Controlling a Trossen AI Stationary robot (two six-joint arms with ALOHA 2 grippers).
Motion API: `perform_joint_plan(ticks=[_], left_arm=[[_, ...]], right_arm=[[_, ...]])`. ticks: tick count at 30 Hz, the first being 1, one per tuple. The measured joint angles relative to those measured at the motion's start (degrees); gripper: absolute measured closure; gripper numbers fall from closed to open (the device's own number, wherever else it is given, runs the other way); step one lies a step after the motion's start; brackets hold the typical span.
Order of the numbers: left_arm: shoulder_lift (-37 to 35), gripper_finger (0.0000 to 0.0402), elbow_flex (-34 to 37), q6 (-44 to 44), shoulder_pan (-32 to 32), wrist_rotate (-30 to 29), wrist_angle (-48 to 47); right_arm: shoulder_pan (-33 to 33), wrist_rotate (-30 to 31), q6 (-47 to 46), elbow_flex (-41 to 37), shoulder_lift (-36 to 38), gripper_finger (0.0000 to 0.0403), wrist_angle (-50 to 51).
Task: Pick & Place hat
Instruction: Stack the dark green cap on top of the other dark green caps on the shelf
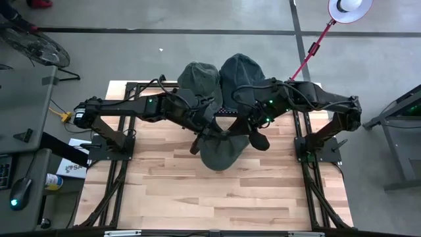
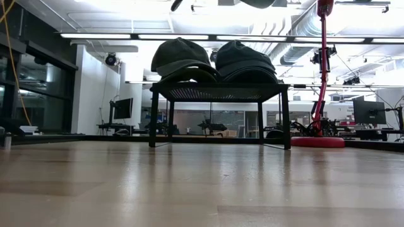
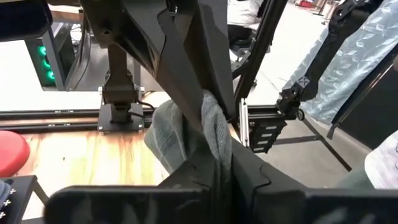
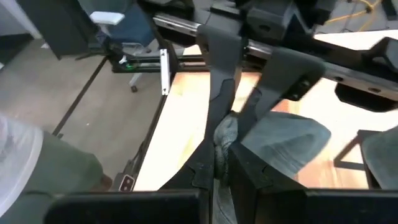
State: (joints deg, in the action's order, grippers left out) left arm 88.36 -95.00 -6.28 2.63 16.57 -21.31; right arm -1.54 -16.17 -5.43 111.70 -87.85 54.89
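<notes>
We are looking down on the light wooden plank tabletop [image 1: 197,197], and both dark arms meet over its middle, holding a dark grey-green fabric cap [image 1: 220,153] up in the air between them. The left gripper [image 1: 197,141] has its fingers pinched tight on one edge of that cap; in the left wrist view we see grey-green cloth [image 3: 205,134] squeezed flat between its two dark fingers [image 3: 186,81], no gap left. The right gripper [image 1: 258,139] grips the opposite edge; in the right wrist view a fold of the same cloth [image 4: 225,134] is clamped between its fingers [image 4: 224,68], likewise closed down hard on the fabric. The cap hangs below and between the two grippers, over the centre of the tabletop, slightly nearer the far edge than the near one. In the low view we find no cap lying on the wood, so it is clear of the surface.

At the far edge of the tabletop stands a low black metal rack [image 2: 218,94] on four legs. On top of it sit two more dark caps side by side, touching: one on the left [image 2: 180,58], one on the right [image 2: 243,60]. Beyond the far right corner we see a red-stemmed lamp [image 1: 316,39] with a white shade.
</notes>
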Motion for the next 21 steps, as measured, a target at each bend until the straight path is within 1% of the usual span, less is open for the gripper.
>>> perform_joint_plan(ticks=[1, 3, 7, 10, 14, 17, 19, 21], left_arm=[[0.0, 0.0388, 0.0, 0.0, 0.0, 0.0, 0.0], [0.0, 0.0390, 0.0, 0.1, 0.0, -0.1, 0.5], [0.0, 0.0394, 0.0, 0.4, 0.0, 0.3, 0.7], [0.0, 0.0394, 0.0, 0.5, 0.0, 0.2, 0.6], [0.0, 0.0396, 0.0, 0.7, 0.0, -1.1, -0.2], [-0.8, 0.0397, -0.1, 2.0, 0.0, -4.6, -0.6], [-1.0, 0.0397, -1.5, 3.1, 0.0, -8.3, -0.8], [-1.5, 0.0397, -3.5, 4.4, 0.0, -12.7, -3.4]], right_arm=[[0.0, 0.7, -0.5, 0.0, 0.0, 0.0385, 0.0], [0.0, 2.1, -0.8, 0.0, 0.0, 0.0378, -0.1], [0.0, 3.8, -1.8, 0.0, 0.1, 0.0325, -1.1], [0.1, 7.8, -2.2, 0.0, 0.7, 0.0288, -2.7], [0.1, 14.4, -2.3, 0.0, 2.6, 0.0251, -4.6], [0.1, 19.4, -2.3, 0.0, 4.6, 0.0230, -6.0], [0.1, 22.2, -2.7, 0.0, 5.9, 0.0220, -6.3], [0.1, 24.9, -3.4, 0.0, 7.0, 0.0213, -6.3]])
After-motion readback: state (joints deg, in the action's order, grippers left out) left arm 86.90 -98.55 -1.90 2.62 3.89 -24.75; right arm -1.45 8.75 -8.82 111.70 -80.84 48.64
